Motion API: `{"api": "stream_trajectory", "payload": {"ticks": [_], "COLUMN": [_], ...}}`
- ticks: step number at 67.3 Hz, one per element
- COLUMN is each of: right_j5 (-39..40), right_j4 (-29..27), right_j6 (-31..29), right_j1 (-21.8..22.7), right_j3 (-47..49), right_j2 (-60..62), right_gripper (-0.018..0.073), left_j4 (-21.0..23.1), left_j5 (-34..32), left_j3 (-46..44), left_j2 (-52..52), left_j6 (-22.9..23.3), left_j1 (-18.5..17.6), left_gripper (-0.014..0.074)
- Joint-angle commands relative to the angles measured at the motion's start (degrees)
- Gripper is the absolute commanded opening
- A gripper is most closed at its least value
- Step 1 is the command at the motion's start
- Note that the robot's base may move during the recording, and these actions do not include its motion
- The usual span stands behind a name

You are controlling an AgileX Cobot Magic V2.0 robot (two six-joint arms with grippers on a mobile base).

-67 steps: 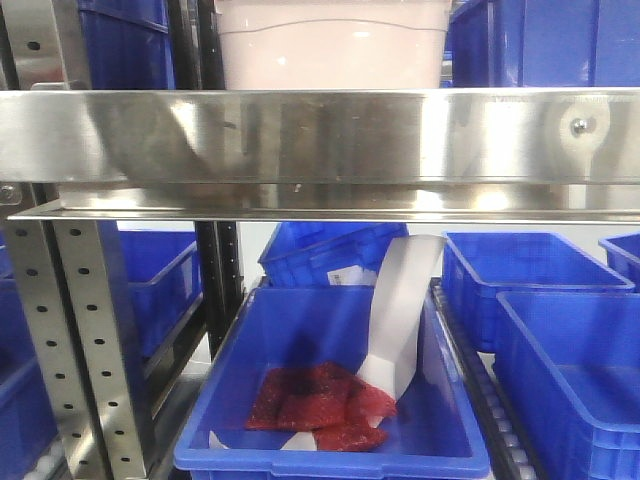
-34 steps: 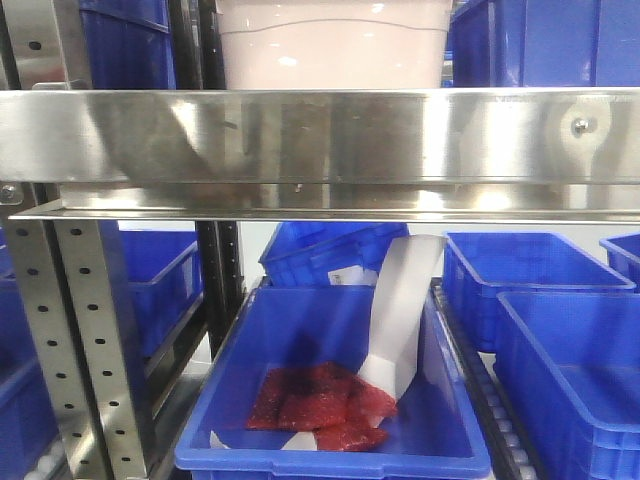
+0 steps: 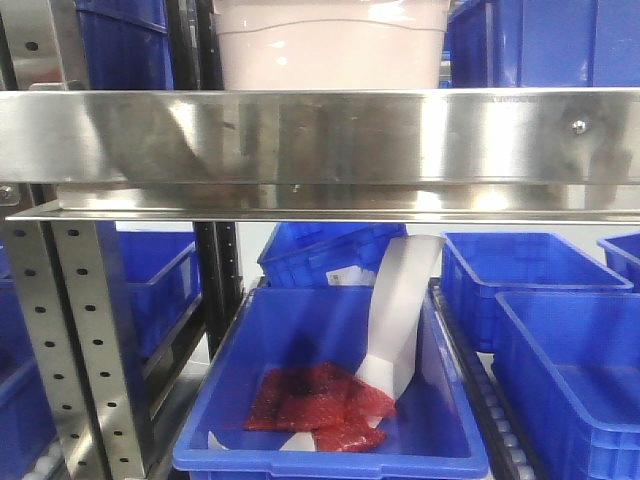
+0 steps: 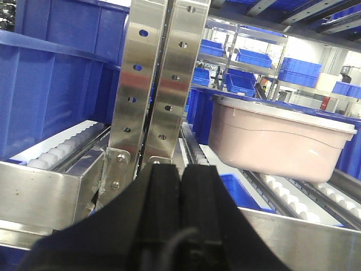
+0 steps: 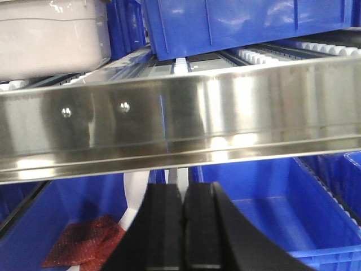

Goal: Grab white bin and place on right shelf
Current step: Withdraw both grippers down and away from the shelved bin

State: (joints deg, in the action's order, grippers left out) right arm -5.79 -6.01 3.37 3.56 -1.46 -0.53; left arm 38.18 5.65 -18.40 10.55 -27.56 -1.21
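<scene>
Nothing moved, white bin (image 4: 279, 138) beyond left end effector (image 4: 181, 175)

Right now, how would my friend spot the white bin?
Find the shiny stainless-steel shelf rail running across the rack. Just above it, on the rollers, sits the pinkish-white translucent plastic tub. Every bin beside it is blue; it alone is pale.

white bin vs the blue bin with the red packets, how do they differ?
The white bin is pale pinkish-white; the blue bin is solid blue. The white bin sits on the shelf level above the steel rail, the blue bin below it. The blue bin is open, holding red packets; the white bin's contents aren't visible. Both are plastic tubs.
</scene>
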Motion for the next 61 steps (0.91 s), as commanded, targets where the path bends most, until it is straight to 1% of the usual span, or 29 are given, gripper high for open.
{"api": "stream_trajectory", "payload": {"ticks": [1,8,21,29,47,55,61], "right_j5": [3.27,2.4,2.65,2.81,5.79,10.47,10.52], "right_j4": [2.16,4.08,4.08,3.89,2.94,2.53,2.53], "right_j6": [0.25,-0.86,-4.61,-4.68,-4.55,-4.48,-4.48], "right_j1": [0.29,-0.11,-1.24,-1.24,-1.24,-1.24,-1.24], "right_j3": [-0.15,-0.15,-0.15,-0.15,-0.15,-0.15,-0.15], "right_j2": [2.2,2.29,2.21,2.21,2.21,2.21,2.21], "right_gripper": [0.0029,0.0029,0.0029,0.0029,0.0029,0.0029,0.0029], "left_j4": [0.42,0.52,0.52,0.52,0.52,0.52,0.52], "left_j5": [-3.76,-3.46,-2.88,-2.88,-2.88,-2.88,-2.88], "left_j3": [-1.6,-1.6,-1.6,-1.6,-1.6,-1.6,-1.6], "left_j2": [0.47,0.47,0.47,0.47,0.47,0.47,0.47], "left_j6": [-0.05,-0.05,-0.05,-0.05,-0.05,-0.05,-0.05], "left_j1": [-0.49,-0.49,-0.49,-0.49,-0.49,-0.49,-0.49], "left_gripper": [-0.0118,-0.0118,-0.0118,-0.0118,-0.0118,-0.0118,-0.0118]}}
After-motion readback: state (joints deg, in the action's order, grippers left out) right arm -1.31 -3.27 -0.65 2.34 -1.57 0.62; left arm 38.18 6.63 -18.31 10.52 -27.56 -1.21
